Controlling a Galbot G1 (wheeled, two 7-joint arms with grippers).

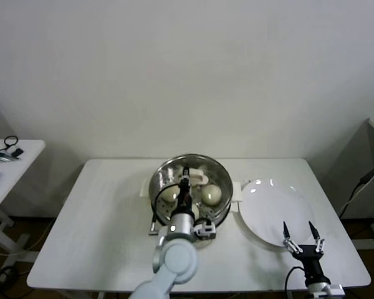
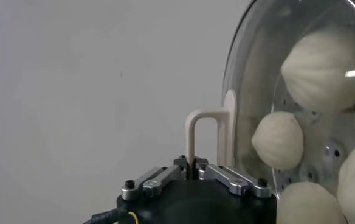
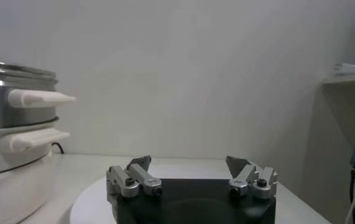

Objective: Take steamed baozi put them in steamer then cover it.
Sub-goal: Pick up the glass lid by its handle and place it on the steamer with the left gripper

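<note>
Gripping the cover's [image 1: 188, 187] handle [image 2: 209, 135] over the steamer [image 1: 159, 205], our left jaws [image 2: 195, 163] stay-free clenched; our right jaws [image 1: 303, 238] hang released above the plate [image 1: 262, 212].

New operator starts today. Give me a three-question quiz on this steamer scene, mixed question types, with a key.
1. True or false: the left end effector is shut on the cover by its handle.
2. How many baozi show through the glass in the left wrist view?
3. Over what does the open right end effector sit: (a) steamer, (b) white plate, (c) side table?

Key: 1 true; 2 four; 3 b.
</note>
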